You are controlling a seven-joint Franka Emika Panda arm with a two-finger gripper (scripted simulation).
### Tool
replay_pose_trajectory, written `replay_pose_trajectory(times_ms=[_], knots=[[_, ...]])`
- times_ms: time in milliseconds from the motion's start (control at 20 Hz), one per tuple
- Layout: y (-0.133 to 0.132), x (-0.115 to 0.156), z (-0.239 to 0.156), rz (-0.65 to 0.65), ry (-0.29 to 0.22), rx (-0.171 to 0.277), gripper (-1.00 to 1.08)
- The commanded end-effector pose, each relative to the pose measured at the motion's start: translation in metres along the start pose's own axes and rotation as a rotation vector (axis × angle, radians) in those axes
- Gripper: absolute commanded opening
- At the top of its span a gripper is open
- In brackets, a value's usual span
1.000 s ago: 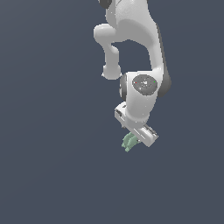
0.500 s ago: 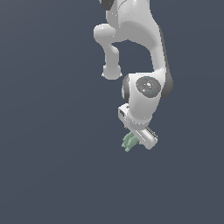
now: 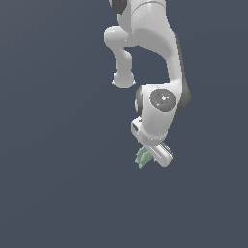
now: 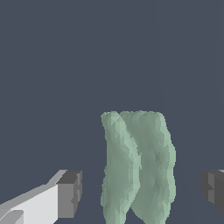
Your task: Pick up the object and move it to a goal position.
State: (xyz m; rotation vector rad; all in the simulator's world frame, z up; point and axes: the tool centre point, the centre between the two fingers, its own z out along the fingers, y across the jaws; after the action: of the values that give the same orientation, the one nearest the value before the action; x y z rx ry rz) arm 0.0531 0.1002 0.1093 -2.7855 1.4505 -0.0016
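Note:
The object is a pale sage-green ridged lump with two long lobes. In the wrist view it stands between my gripper's two dark fingertips, with a gap of floor on each side, so the jaws are open around it and not touching it. In the exterior view the object shows on the exterior view's left of the white gripper, which is low over the floor with the arm bent above it. No goal marker shows in either view.
A plain dark blue-grey floor fills both views. The white arm rises from the gripper toward the top of the exterior view. No other objects show.
The wrist joint has shifted slightly down and toward the exterior view's right. The green object has stayed in place beside the gripper.

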Motion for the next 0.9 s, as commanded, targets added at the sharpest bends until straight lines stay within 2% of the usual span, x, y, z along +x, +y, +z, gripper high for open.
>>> replay_pose_trajectory(times_ms=[0, 250, 500, 550, 850], knots=[[0.001, -0.001, 0.014, 0.001, -0.001, -0.002, 1.0], [0.001, -0.001, 0.035, 0.003, 0.0, -0.002, 1.0], [0.0, 0.0, 0.037, 0.003, 0.0, -0.002, 1.0], [0.0, 0.0, 0.037, 0.003, 0.0, -0.002, -1.0], [0.0, 0.0, 0.037, 0.003, 0.0, -0.002, -1.0]])
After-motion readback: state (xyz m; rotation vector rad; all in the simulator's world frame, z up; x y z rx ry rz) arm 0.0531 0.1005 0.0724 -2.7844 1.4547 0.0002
